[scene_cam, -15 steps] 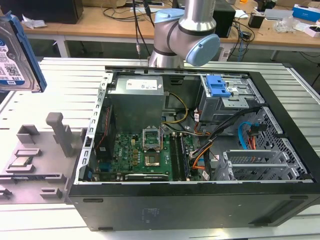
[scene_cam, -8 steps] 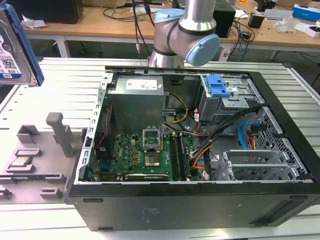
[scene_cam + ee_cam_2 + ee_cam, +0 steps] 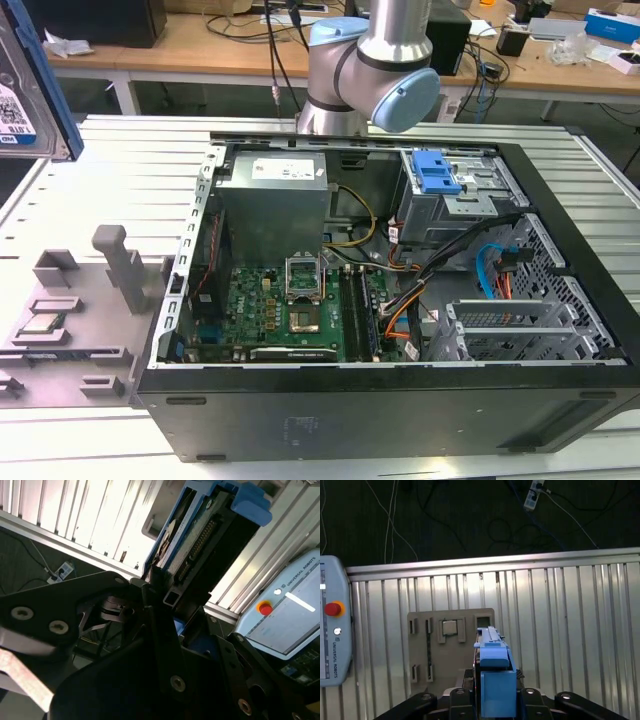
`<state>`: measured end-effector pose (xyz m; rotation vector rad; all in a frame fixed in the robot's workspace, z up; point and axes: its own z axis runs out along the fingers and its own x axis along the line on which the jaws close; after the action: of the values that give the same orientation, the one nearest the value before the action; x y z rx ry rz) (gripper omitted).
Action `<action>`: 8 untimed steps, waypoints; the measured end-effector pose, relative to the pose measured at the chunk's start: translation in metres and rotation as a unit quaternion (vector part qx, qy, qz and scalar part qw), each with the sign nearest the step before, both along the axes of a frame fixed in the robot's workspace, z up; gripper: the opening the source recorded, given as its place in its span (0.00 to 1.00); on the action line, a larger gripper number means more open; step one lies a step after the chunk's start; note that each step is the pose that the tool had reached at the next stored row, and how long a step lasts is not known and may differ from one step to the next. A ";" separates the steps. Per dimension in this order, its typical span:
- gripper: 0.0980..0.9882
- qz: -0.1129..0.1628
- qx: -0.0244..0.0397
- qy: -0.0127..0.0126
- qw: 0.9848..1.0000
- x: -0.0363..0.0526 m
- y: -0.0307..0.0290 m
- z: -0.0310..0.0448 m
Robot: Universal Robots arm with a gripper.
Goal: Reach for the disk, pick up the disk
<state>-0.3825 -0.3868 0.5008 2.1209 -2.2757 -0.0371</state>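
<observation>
— What do we have underfoot here, so to speak?
— We see a ribbed silver aluminium bench (image 3: pixel 110 170) with long parallel slats. In the second wrist view those slats glare almost white under strong light.
— And behind it?
— In the exterior view we make out long light-wood tables (image 3: pixel 200 55) on white legs, cluttered with wires and boxes.
— The floor?
— Past the bench's edge in the first wrist view we find a dark grey floor (image 3: pixel 445 525), thin loose cables (image 3: pixel 391 530) trailing across it, and a white power strip (image 3: pixel 534 492).
</observation>
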 end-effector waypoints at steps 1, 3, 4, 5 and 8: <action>0.30 0.000 0.000 0.000 1.000 0.0000 0.0000 0.0015; 0.30 0.000 0.000 0.000 1.000 0.0001 0.0000 0.0054; 0.30 0.000 0.000 0.000 1.000 0.0002 0.0000 0.0073; 0.30 0.000 0.000 0.000 1.000 0.0002 0.0000 0.0089; 0.30 0.000 0.000 0.000 1.000 0.0003 0.0000 0.0159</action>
<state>-0.3822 -0.3868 0.5167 2.1209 -2.2757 -0.0371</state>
